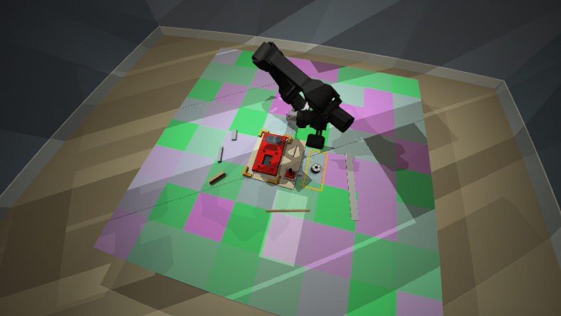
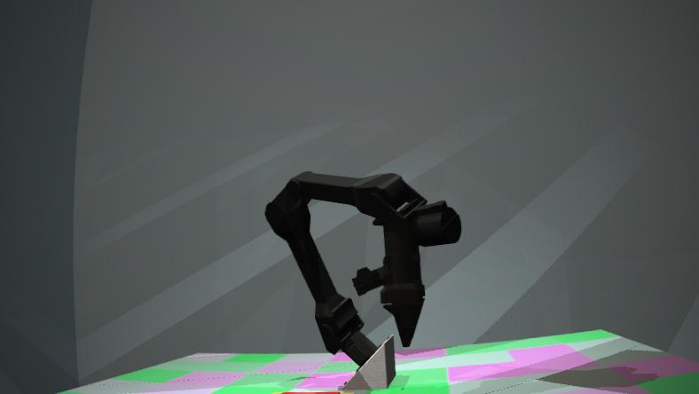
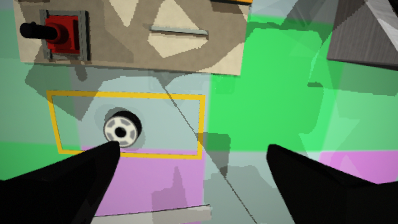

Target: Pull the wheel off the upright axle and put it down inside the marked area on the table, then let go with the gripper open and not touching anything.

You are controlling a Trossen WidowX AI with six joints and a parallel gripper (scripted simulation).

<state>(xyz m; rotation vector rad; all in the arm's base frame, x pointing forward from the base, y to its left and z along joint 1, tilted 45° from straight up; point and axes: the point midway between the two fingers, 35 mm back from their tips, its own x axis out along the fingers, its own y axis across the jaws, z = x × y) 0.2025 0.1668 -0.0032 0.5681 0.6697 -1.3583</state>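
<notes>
The wheel (image 3: 120, 131) lies flat inside the yellow marked area (image 3: 202, 125) on the checkered mat; the gripper (image 3: 192, 150) hangs above, jaws wide apart, empty.

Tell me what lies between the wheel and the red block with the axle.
In the wrist view, only the yellow outline's near edge and bare checkered mat separate the wheel from the tan board's edge carrying the red block. Nothing else lies between.

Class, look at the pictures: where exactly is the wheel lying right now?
The wheel lies flat inside the yellow marked rectangle, left of its middle in the wrist view, beside the tan board with the red axle block; the open gripper hangs above it.
</notes>
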